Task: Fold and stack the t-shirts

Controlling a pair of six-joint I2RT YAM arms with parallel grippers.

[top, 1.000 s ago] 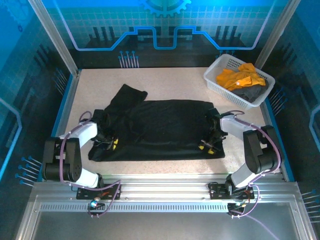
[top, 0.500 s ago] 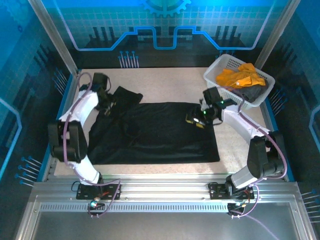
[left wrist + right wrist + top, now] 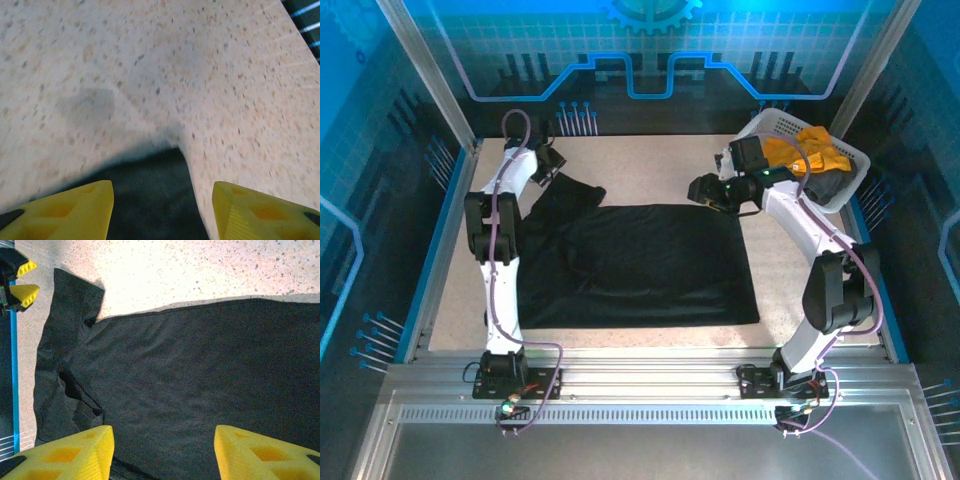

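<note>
The left gripper [image 3: 548, 165] is hovering empty, jaws wide apart, over the sleeve tip of the black t-shirt [image 3: 640, 260], its forearm pointing toward the upper right. The right gripper [image 3: 706, 190], jaws equally spread and gripping nothing, is hanging near the shirt's upper right corner, beside the white basket [image 3: 748, 160].

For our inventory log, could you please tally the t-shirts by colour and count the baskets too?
black t-shirt: 1 (spread on the table)
orange-yellow t-shirt: 1 (in the basket)
dark grey t-shirt: 1 (in the basket)
white basket: 1
Total: 4 things, 3 of them t-shirts
</note>
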